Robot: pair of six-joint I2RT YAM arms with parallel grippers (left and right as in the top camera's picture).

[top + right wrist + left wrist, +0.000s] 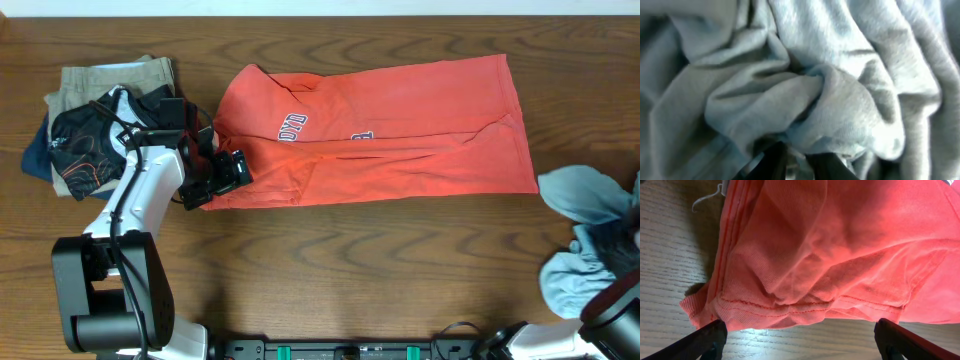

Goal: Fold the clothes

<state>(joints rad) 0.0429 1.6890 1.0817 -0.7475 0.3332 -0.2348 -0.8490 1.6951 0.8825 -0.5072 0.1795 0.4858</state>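
The coral-red T-shirt (380,120) lies spread across the middle of the wooden table, with white lettering showing near its left part. My left gripper (215,180) is at the shirt's lower-left corner. In the left wrist view its two black fingers (800,330) are wide apart, with bare wood between them. The shirt's stitched hem (830,245) lies bunched just beyond the fingertips. My right gripper (795,160) has its fingers close together, pressed into light blue-grey cloth (805,85) that fills its view.
A pile of other clothes (100,120), khaki, dark patterned and blue, sits at the far left behind my left arm. A heap of light blue-grey garments (585,235) lies at the right edge, where my right arm (615,300) enters.
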